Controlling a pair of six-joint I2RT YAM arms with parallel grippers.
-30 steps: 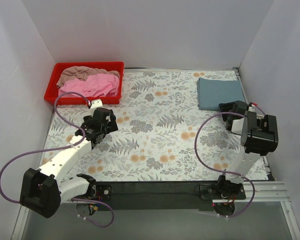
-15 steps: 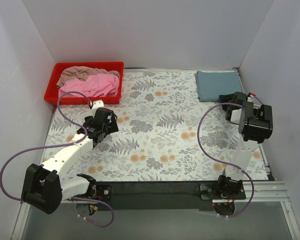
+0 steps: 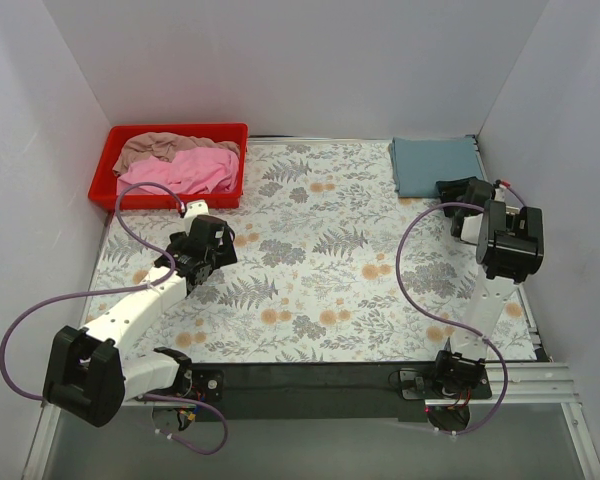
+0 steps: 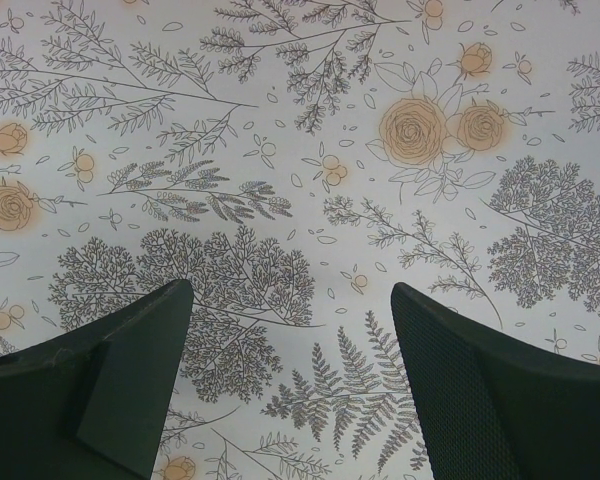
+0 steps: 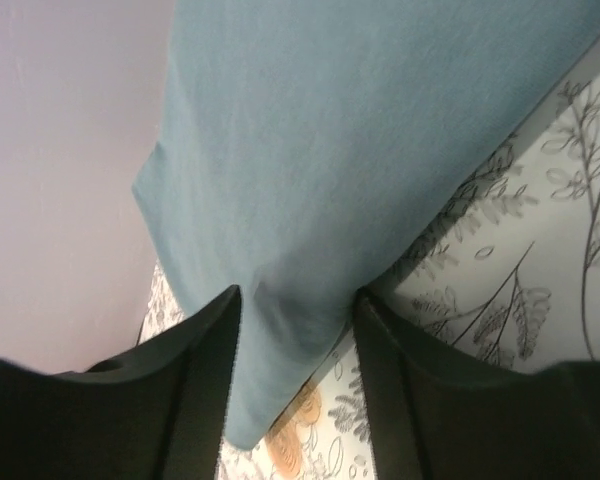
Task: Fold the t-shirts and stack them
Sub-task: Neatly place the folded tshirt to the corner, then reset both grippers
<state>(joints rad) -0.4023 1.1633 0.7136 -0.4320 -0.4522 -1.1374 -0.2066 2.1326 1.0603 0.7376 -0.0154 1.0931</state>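
In the red plastic tray [image 3: 104, 186]: crumpled bright pink t-shirt [image 3: 185, 170] and beige-tan t-shirt [image 3: 152, 147]. Far right of tray: folded dusty blue-grey t-shirt [image 3: 436, 165]. Only the right wrist view shows its corner between the right gripper [image 5: 298, 294] fingers; whether they pinch it, cannot tell. Left gripper [image 4: 290, 295] spread wide, empty, over floral tablecloth [image 4: 310, 150].

Tray [image 3: 102, 178] far-left, folded t-shirt [image 3: 435, 165] far-right.
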